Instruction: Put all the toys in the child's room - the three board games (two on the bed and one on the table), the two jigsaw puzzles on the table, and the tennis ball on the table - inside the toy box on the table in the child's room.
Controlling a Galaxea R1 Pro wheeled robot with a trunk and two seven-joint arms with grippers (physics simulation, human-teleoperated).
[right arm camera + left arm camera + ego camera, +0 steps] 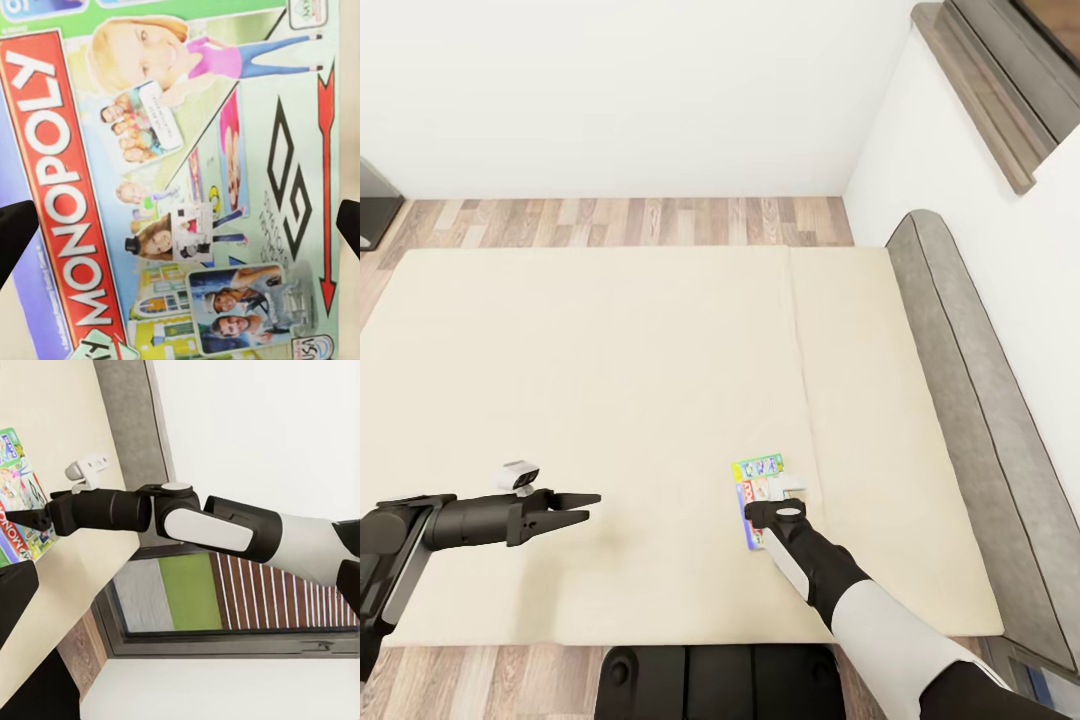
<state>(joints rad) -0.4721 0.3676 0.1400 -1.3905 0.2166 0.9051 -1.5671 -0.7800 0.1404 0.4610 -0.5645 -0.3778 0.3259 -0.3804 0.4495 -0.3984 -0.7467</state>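
One board game [758,478], a green-edged Monopoly box with busy print, lies flat on the beige mattress of the bed [610,380], towards the headboard side. My right gripper [767,512] points down right over it. In the right wrist view the box [180,187] spreads wide beneath the open right gripper [180,225], whose dark fingertips [15,236] stand far apart at either side. In the left wrist view the right gripper [34,519] hovers at the box [16,502]. My left gripper [582,503] hangs open over bare mattress well to the left, holding nothing.
A low grey headboard [960,380] runs along the bed's right side against a white wall with a dark window sill [980,100]. Wood plank floor [610,220] lies beyond the bed. A dark object [375,205] stands at far left. My base [710,680] is at the near edge.
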